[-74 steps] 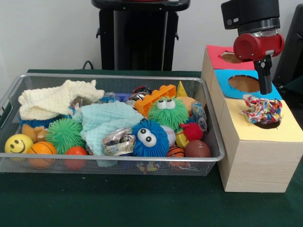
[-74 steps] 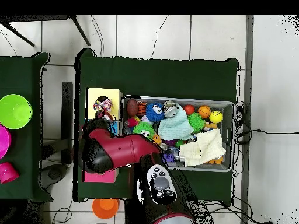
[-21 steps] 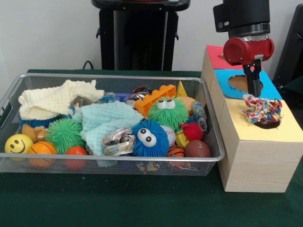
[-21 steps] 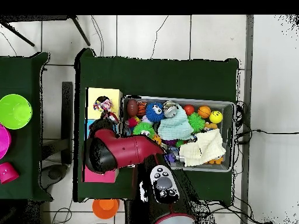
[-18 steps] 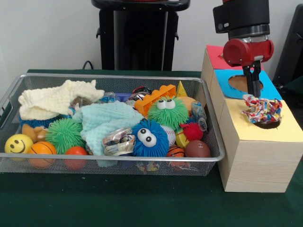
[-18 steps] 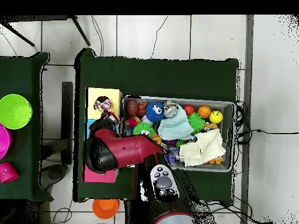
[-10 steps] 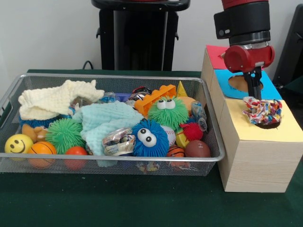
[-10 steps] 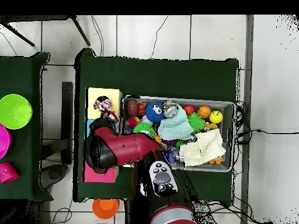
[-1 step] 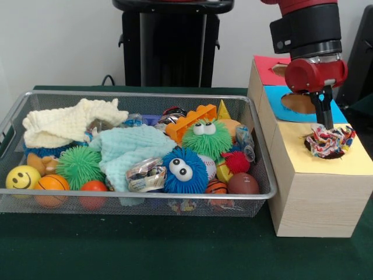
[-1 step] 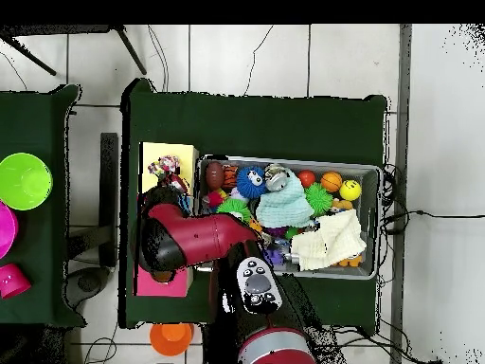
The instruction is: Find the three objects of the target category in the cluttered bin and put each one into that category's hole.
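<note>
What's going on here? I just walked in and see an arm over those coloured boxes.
The Sawyer's gripper hangs over the yellow-topped box, right above a multicoloured cloth bundle that sits in that box's hole, partly sunk in and not yet through. The gripper is shut. Beside the boxes, the wire bin is full of clutter: fuzzy toys with eyes, small balls and two knitted cloths. The blue box's hole looks empty.
</note>
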Robot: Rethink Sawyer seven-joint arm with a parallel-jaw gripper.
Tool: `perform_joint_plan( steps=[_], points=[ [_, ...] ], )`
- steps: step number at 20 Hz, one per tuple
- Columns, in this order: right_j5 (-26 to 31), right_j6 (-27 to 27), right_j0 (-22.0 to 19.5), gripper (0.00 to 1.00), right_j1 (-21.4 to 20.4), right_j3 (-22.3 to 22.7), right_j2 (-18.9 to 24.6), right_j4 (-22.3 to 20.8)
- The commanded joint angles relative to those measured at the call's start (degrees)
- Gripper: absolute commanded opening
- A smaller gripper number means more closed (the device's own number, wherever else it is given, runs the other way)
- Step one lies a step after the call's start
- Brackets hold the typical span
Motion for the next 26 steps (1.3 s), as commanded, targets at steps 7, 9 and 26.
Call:
perform_joint_plan(
  steps=[7, 9, 26],
  points=[
    [14.15, 0.69, 3.01, 0.0, 14.94, -13.11, -2.62, -2.29],
    [17.62, -0.88, 3.82, 0.0, 17.07, -15.04, -4.25, -3.08],
    [31.86, -1.48, 4.41, 0.0, 18.08, -18.31, -4.33, -5.83]
  ],
)
